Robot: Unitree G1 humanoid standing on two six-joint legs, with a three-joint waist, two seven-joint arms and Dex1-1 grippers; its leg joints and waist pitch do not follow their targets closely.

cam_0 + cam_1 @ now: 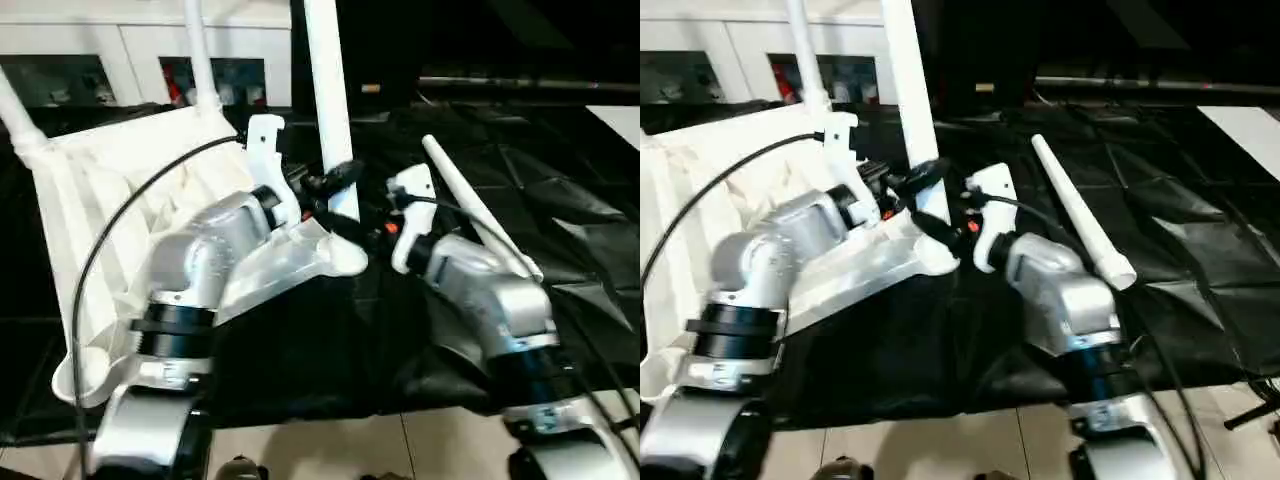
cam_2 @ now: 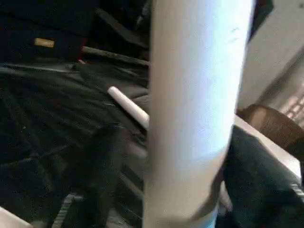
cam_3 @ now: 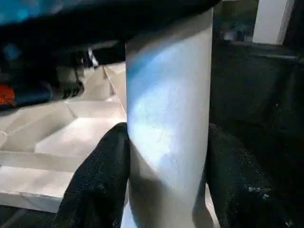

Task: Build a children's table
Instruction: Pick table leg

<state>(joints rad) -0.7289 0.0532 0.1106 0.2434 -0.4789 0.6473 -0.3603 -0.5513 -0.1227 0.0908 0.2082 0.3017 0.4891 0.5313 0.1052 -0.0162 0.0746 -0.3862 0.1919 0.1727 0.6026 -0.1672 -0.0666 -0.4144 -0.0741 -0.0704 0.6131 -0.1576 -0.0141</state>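
Note:
The children's table top [image 1: 110,190] lies upside down and tilted on the left, ribs showing. Two legs [image 1: 200,50] [image 1: 15,115] stand in its far sockets. A third leg [image 1: 330,100] rises from the near right corner socket [image 1: 345,258]. My right gripper [image 3: 166,180] is shut on this leg low down, black fingers [image 3: 99,180] pressed on both sides. My left gripper [image 1: 338,183] reaches around the same leg just above, open, with a gap beside one finger [image 2: 104,156]. The fourth leg [image 1: 1080,215] lies loose on the black cover to the right.
The black-covered work table [image 1: 570,210] carries everything; its front edge runs just before my forearms, with tiled floor [image 1: 350,440] below. A white glass-door cabinet [image 1: 140,60] stands behind the table top. A black cable [image 1: 110,230] arcs over my left forearm.

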